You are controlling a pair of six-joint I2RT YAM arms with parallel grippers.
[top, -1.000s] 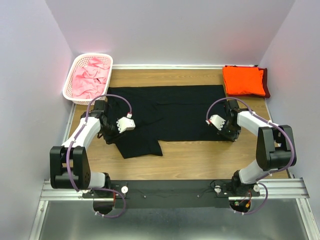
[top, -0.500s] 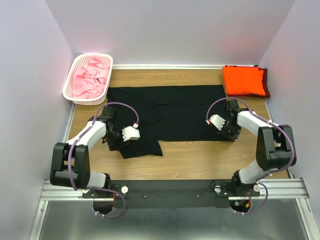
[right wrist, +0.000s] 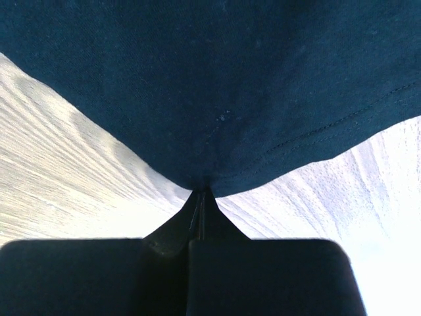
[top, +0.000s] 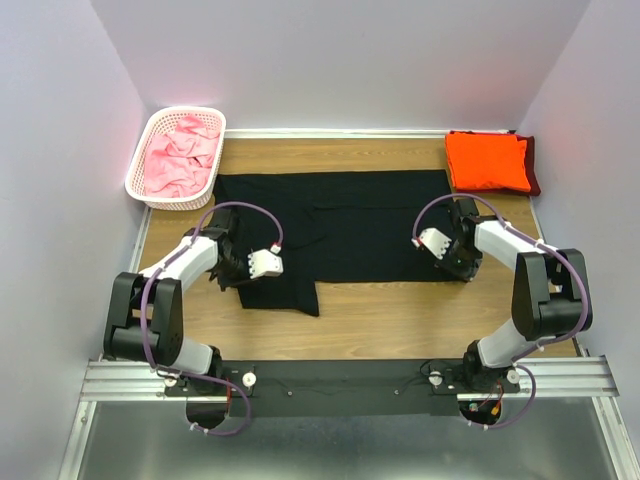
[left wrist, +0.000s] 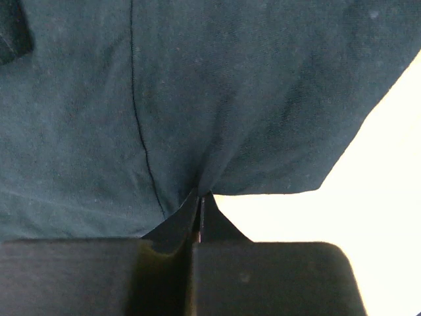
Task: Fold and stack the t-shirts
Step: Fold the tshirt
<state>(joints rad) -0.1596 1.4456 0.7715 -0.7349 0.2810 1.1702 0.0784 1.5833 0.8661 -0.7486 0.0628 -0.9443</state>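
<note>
Since a second before, the left gripper [top: 240, 278] had drawn nearer along the black shirt [top: 340, 220], whose near-left flap had shortened; the right gripper [top: 460, 272] had stayed low at the near-right hem; the shirt lay spread on the table [top: 400, 310], an orange shirt [top: 487, 160] folded far right, pink shirts [top: 180, 155] in the basket [top: 133, 172]. Left wrist: the gripper [left wrist: 199, 201] was clenched on a pinch of the shirt's [left wrist: 230, 99] edge. Right wrist: the gripper [right wrist: 199, 196] was clamped on the shirt's [right wrist: 230, 79] hem; table [right wrist: 66, 151] showed either side.
</note>
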